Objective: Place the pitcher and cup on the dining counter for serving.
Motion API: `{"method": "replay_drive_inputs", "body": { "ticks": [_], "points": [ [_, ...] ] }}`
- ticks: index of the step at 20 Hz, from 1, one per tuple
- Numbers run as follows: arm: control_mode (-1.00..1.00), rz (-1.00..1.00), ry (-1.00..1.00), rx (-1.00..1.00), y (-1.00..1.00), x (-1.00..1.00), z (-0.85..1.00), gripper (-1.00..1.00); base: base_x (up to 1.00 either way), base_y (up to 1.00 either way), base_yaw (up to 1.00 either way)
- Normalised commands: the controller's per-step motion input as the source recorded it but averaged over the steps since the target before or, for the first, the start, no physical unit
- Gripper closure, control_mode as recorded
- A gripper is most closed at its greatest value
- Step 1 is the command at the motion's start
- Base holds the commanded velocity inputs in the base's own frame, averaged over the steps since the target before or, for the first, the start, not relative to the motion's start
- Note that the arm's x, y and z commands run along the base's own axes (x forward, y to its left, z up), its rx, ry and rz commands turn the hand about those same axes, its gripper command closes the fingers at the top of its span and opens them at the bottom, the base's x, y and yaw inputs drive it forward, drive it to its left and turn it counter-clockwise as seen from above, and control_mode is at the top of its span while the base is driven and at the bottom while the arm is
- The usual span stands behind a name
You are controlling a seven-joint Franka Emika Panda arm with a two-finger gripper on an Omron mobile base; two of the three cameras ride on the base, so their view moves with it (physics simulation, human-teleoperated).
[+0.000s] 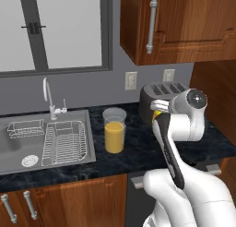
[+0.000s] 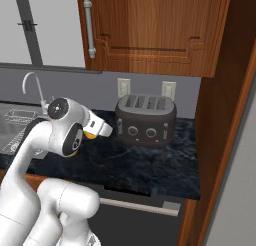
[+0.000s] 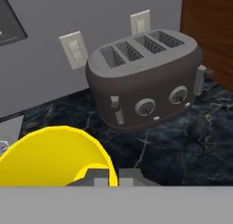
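Gripper (image 3: 113, 176) fingers are pressing together on the near rim of the cup (image 3: 52, 157), the yellow tumbler filling the lower left of the hand view with its open mouth facing the camera. In the left base view the hand is reaching in front of the toaster (image 1: 159, 99), and a sliver of the yellow cup is showing just under the wrist; in the right base view a small yellow-orange patch of it is peeking out below the hand. Whether the cup is resting on the worktop (image 1: 138, 147) or is lifted off it, the pictures are not showing. Beyond the cup, the dark four-slot toaster is standing against the grey wall, below two wall outlets (image 1: 131, 80). To the left of the arm, the pitcher (image 1: 114, 130) is standing upright on the black worktop, orange liquid filling its lower part, just beside the right edge of the sink (image 1: 69, 117). A wire dish rack (image 1: 64, 143) is lying in the sink basin, with the faucet (image 1: 48, 98) rising behind it.
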Motion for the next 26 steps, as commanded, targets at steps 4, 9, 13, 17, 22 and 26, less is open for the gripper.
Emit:
{"method": "replay_drive_inputs", "body": {
  "ticks": [4, 9, 13, 17, 22, 26],
  "points": [
    [-1.00, -0.12, -0.23, 0.00, 0.00, -0.14, 0.71, 1.00, 0.00, 0.00, 0.00],
    [-1.00, -0.01, -0.04, 0.00, 0.00, -0.03, 0.11, 1.00, 0.00, 0.00, 0.00],
    [-1.00, 0.00, 0.00, 0.00, -0.06, -0.07, 0.00, 1.00, 0.00, 0.00, 0.00],
    [-1.00, 0.13, 0.00, 0.05, -0.36, -0.44, 0.00, 1.00, 0.00, 0.00, 0.00],
    [-1.00, 0.02, 0.00, 0.01, -0.06, -0.06, 0.00, 1.00, 0.00, 0.00, 0.00],
    [-1.00, 0.00, 0.00, 0.00, 0.00, 0.00, 0.00, 1.00, 0.00, 0.00, 0.00]
  ]
}}
